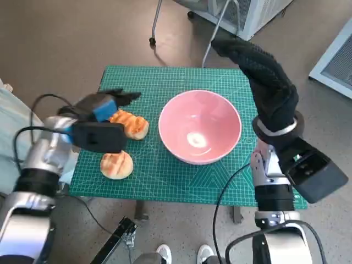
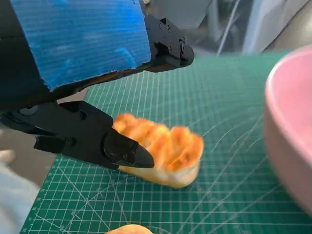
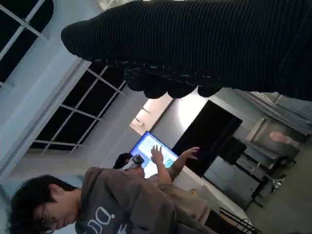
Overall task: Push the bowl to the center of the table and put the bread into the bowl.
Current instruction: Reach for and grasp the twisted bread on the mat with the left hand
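Head view: pink bowl [image 1: 199,127] sitting near the middle of the green cutting mat [image 1: 165,80], empty. Left hand [image 1: 102,107] hovering over a glazed bread roll [image 1: 129,124] just left of the bowl, fingers [image 2: 122,148] open but not yet either side of it, nothing gripped yet as far as visible. Right hand [image 1: 264,74] raised off the table beside the bowl, fingers extended, holding nothing.

Risks, judged from here: closing off-centre and squashing or flicking the soft roll; dragging it into the second roll [image 1: 116,164] lying near the front edge; clipping the bowl's tall rim on the carry and shoving the bowl sideways.

Also around: a person [image 3: 73,204] in the right wrist view, chair legs [image 1: 157,22] beyond the table.
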### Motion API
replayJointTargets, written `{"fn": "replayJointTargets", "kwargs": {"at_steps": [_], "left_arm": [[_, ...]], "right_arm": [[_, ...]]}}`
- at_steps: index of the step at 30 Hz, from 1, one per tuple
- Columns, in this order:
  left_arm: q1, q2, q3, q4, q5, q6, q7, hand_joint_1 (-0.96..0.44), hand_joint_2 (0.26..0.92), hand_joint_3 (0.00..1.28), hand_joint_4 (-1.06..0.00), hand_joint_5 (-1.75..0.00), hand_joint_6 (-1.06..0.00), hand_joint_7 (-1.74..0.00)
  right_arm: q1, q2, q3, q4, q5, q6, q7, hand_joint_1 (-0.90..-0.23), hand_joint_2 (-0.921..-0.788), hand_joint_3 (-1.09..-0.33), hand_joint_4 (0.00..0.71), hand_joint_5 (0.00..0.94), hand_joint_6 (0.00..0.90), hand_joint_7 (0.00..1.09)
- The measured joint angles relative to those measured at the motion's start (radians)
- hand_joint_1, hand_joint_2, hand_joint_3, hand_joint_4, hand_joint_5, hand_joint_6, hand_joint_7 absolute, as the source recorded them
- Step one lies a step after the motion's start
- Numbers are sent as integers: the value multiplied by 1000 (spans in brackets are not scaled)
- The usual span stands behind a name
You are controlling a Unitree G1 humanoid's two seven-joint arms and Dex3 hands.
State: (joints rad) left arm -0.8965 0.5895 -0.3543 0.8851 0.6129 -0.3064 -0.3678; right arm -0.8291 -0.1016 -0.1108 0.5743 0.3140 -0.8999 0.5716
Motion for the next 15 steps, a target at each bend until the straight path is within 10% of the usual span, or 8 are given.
{"fn": "replayJointTargets", "kwargs": {"at_steps": [15], "left_arm": [[-91,-78,-126,249,82,-6,64,-51,846,14,-279,-39,-396,-49]], "right_arm": [[25,-6,-1,-18,-6,6,-22,-672,-921,-784,316,20,-1,905]]}}
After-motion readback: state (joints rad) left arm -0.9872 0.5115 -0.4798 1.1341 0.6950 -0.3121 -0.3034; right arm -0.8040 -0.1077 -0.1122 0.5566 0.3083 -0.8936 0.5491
